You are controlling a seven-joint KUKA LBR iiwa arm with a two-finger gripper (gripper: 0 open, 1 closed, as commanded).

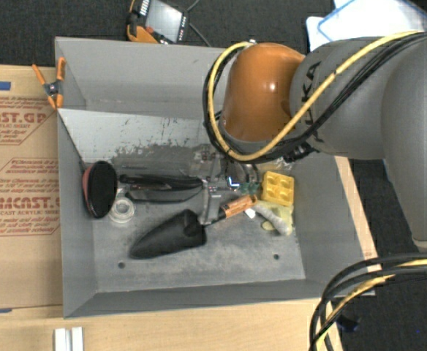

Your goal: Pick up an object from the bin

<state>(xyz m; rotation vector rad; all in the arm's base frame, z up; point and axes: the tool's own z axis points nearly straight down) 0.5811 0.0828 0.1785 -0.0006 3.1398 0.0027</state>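
Gripper hung low near centre of bin. Opening hidden; could not tell, nothing seen held. Trowel's black blade lay just at its 7 o'clock, wooden handle at 3. Best to centre over one and descend straight.

The bin holds 1 dark round disc, 1 small clear ring, 1 long black piece, 1 black trowel, 1 yellow block and 1 pale tube.
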